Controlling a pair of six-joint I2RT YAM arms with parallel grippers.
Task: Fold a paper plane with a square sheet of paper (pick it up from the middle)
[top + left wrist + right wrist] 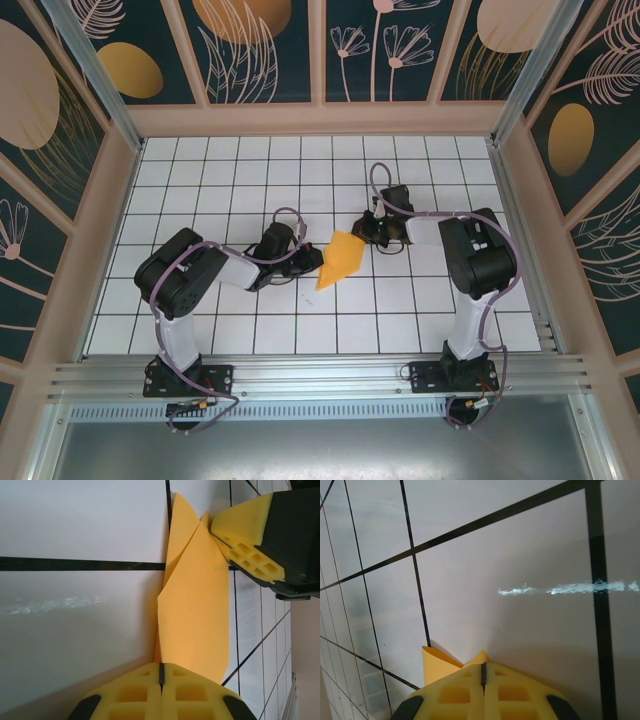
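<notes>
Closest in, left tool [161, 666] and right tool [483, 666] each clamp the half-folded paper [340, 258] at mid-frame over the tabletop [250, 190]; a fold seems under way, so next probably means pressing that crease flat.

Top view high at near edge, looking down on tabletop [200, 190], wrist views close and low over it, all sharing paper [340, 258].

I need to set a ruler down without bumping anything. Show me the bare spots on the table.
Bare: the far tile rows along the back wall, and the near tiles between the left arm and right arm. Crowded: the centre, where the left hand and right hand both pinch the folded paper.
</notes>
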